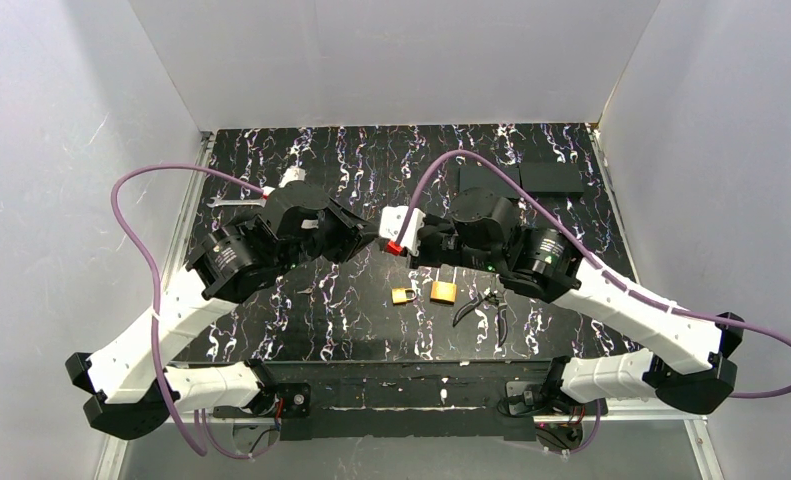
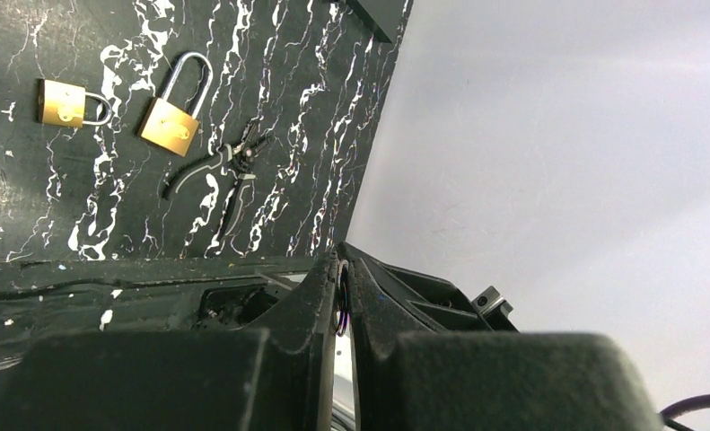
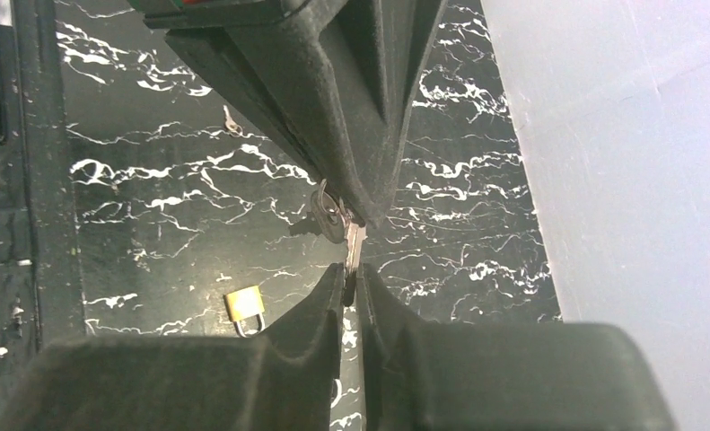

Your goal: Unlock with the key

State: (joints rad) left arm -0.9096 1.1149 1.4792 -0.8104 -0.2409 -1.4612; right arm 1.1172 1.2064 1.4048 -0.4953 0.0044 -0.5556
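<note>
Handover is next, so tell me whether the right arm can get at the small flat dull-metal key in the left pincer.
Likely yes: the small flat dull-metal key juts free from the shut left pincer, and the right pincer looks shut on its blade tip, with nothing in the way.

Marbled table (image 1: 351, 320) with padlocks (image 1: 443, 292), pliers (image 1: 481, 305)

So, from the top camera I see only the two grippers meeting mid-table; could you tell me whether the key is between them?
Observer: Yes; the right wrist view shows the left gripper pinching the key by its head, blade pointing out.
Operator: Thank you; does the right gripper grip it?
Observer: Its fingertips sit closed around the blade's tip.
Operator: Anything attached?
Observer: A small ring hangs at the key's head.
</note>
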